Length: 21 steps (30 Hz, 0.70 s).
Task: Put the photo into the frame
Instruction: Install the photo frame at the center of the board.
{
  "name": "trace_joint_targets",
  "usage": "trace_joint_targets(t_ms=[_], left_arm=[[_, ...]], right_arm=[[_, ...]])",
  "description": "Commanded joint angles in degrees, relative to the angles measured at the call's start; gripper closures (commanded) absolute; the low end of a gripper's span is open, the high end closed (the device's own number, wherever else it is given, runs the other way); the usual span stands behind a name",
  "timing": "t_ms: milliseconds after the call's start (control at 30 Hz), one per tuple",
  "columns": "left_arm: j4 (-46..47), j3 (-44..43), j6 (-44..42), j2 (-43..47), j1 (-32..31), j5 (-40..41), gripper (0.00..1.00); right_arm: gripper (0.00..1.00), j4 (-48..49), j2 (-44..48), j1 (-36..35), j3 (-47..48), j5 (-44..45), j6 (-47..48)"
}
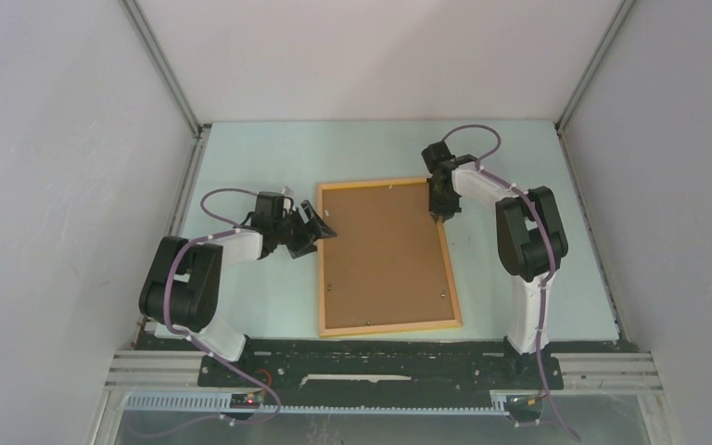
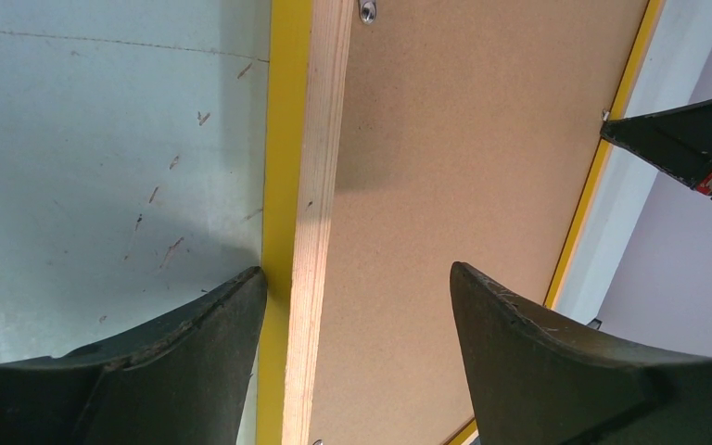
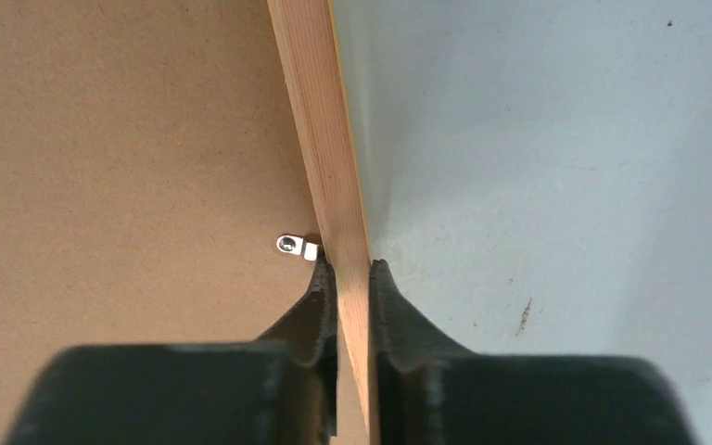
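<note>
A: Quick status; where's the big rectangular yellow-orange wooden frame (image 1: 389, 326)?

B: Flat on the pale green table (image 1: 260, 148), approx centre, face down; the brown fibreboard backing board (image 1: 385, 255) fills it, facing up.

A: And the photo?

B: Not visible in any view; may be under the board, can't tell.

A: Claws?

B: The right gripper (image 3: 348, 264) is at approx 1 o'clock of the frame, jaws pinched onto the wooden rim; one finger on the board side, one on the table side; a small metal tab (image 3: 295, 245) sits just beside the inner finger. The left gripper (image 2: 354, 271) is at approx 10 o'clock, jaws wide, holding nothing, straddling the opposite rim; outer finger over the table, inner finger over the board.

A: So the step?

B: Prob. fastening the backing board at the metal tab, I'd say; left has yet to close.

A: Tips?

B: Centre the rim between the left fingers, since it lies nearer the outer one; close square to the rim, not skewed; keep the left hand steady so the frame doesn't twist; squeeze gently, thin rim could slip; keep the left fingers clear of the tabs.
</note>
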<state>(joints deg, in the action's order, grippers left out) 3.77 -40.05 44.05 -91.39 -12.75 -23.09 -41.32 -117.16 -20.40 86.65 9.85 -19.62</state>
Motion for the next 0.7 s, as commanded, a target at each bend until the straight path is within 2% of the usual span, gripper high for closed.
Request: trace_joint_targets(t_ms=[0, 33, 167, 200, 233, 300, 333, 367, 467, 667], left_arm=[[1.1, 1.7, -0.3, 1.4, -0.4, 0.7, 0.19], [1.2, 1.8, -0.3, 1.4, -0.4, 0.7, 0.19], [1.2, 1.7, -0.3, 1.3, -0.4, 0.6, 0.19], [1.3, 1.7, -0.3, 1.4, -0.4, 0.5, 0.19], [1.3, 1.7, -0.4, 1.4, -0.4, 0.5, 0.18], [1.4, 1.9, -0.4, 1.5, -0.5, 0.5, 0.17], [1.6, 2.0, -0.4, 1.6, -0.4, 0.5, 0.17], [1.7, 2.0, -0.4, 1.7, -0.4, 0.5, 0.17], [2.0, 2.2, -0.4, 1.9, -0.4, 0.5, 0.17], [2.8, 3.0, -0.4, 2.6, -0.6, 0.5, 0.17]], right_arm=[[0.97, 2.4, -3.4, -0.1, 2.2, 2.4, -1.0], [1.0, 2.7, -3.4, -0.1, 2.1, 2.2, -0.9], [1.0, 3.3, -3.5, -0.1, 2.6, 1.1, -0.5], [0.96, 2.3, -3.5, -0.1, 3.4, 1.0, -0.5], [0.84, 1.2, -3.2, -0.1, 4.0, 0.8, -0.5], [0.52, 0.0, -1.0, -0.2, 3.6, -0.5, -0.2], [0.43, -0.7, 0.5, -0.4, 3.2, -1.2, 0.1], [0.4, -1.6, 1.8, -0.3, 2.6, -1.5, 0.2], [0.36, -3.7, 6.0, -0.4, -1.6, -3.4, -0.3], [0.38, 1.8, 16.9, -2.2, -19.7, -6.7, -2.8]])
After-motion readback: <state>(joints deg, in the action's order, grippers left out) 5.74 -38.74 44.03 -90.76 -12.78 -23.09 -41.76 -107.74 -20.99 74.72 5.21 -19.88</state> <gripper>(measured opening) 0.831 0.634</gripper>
